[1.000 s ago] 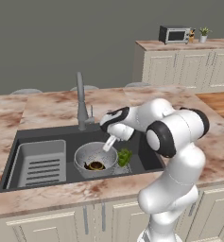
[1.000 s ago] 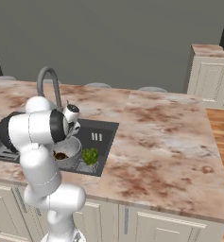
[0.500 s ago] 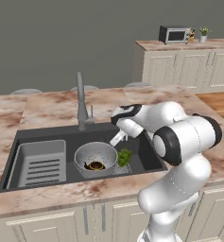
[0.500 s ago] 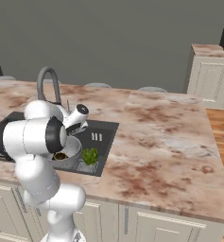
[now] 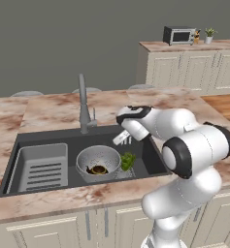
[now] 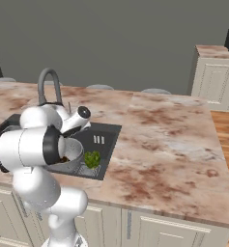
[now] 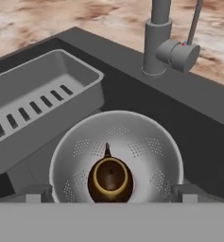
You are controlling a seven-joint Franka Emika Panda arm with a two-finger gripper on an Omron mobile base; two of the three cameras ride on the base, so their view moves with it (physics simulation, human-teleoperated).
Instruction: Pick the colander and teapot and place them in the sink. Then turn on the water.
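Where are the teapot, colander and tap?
teapot (image 7: 110, 179): hand view, dark-brown body inside the gold rim.
colander (image 7: 146, 142): hand view, perforated inner wall.
tap (image 5: 82, 104): left base view, upright grey stem.

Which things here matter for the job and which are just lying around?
For the job:
colander
teapot, inside the colander
sink
tap

Lying about:
grey tray
green leafy bunch
microwave

You've got the teapot inside the colander, which sits in the sink between the tray and the greens (tap behind).
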